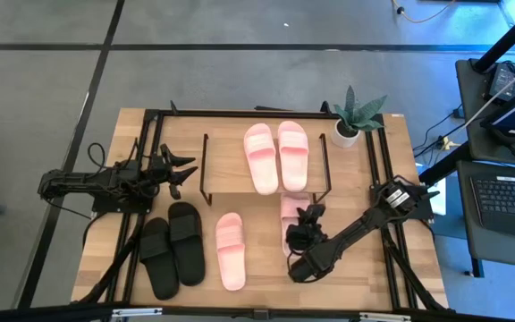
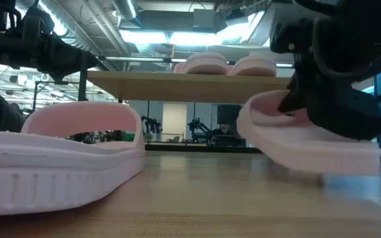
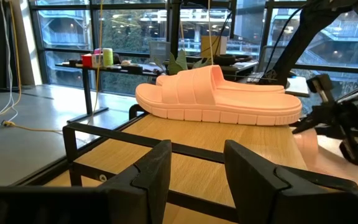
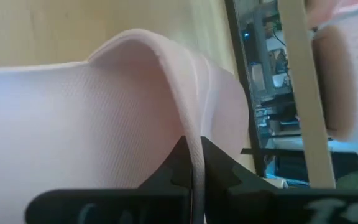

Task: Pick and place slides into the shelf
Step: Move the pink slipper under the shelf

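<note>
My right claw (image 1: 309, 224) is pinched shut on the strap of a pink slide (image 1: 294, 216) just in front of the shelf; in the low view that slide (image 2: 309, 142) hangs tilted, its near end clear of the desk (image 1: 266, 268). In the right wrist view the fingers (image 4: 182, 168) press together on the thin strap edge. My left claw (image 1: 179, 172) waits spread apart beside the shelf's left end, holding nothing.

I see the desk carrying everything. On it, the shelf (image 1: 231, 165) stands toward the far side, with one pink pair (image 1: 275, 155) lying on its top board. The black pair (image 1: 173, 248) lies on the desk at front left, side by side. A lone pink slide (image 1: 230, 249) lies flat between the black pair and my right claw. A small potted plant (image 1: 354, 116) sits off the shelf's right far corner.
</note>
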